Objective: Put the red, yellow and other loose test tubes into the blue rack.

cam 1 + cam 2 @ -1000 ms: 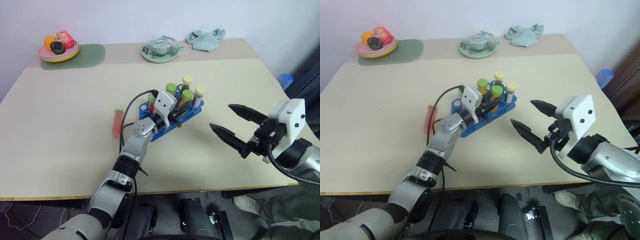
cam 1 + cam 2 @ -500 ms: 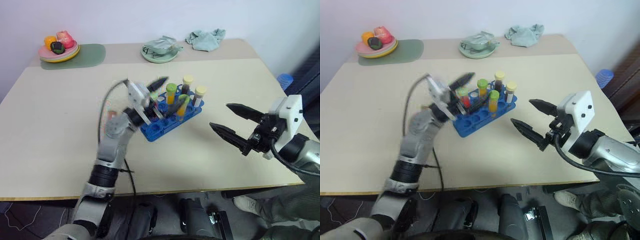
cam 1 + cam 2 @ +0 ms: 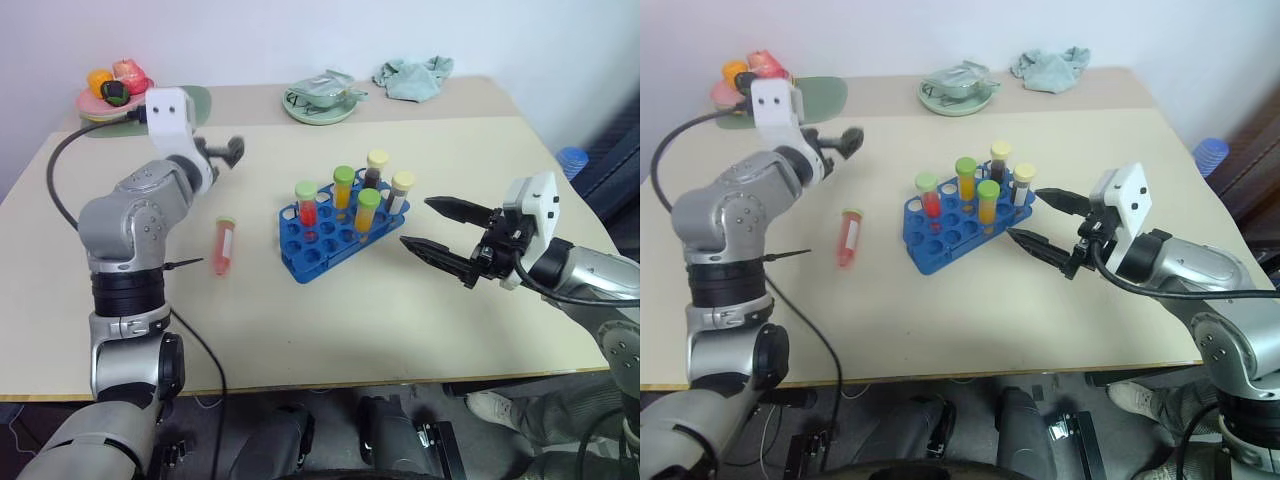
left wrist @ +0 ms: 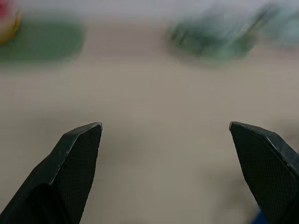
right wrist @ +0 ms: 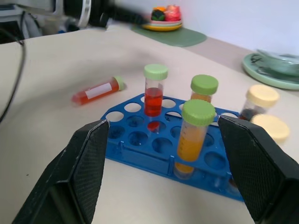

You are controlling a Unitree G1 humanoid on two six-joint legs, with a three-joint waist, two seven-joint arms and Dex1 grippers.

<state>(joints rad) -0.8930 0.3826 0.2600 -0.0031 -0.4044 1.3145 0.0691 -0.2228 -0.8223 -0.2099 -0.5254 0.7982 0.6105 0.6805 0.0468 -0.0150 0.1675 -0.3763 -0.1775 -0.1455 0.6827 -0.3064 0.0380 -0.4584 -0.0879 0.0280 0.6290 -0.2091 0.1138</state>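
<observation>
Both fingers released – one red tube [image 3: 223,245] (capped) lies beside blue rack [image 3: 330,243].

Beige table [image 3: 420,330] spreads wide. At its far left corner, a stack of plates [image 3: 100,110] carrying fruit sits on a green mat [image 3: 200,100]. Far centre, a pale green plate [image 3: 318,108] holds something crumpled; just beside it lies a bunched teal cloth [image 3: 412,78].

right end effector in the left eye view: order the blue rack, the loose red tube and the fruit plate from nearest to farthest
1. Blue plastic tube rack, just to the left of the right end effector.
2. Loose red-liquid tube, lying on the table beyond the rack.
3. Plate of fruit, far left corner.
</observation>
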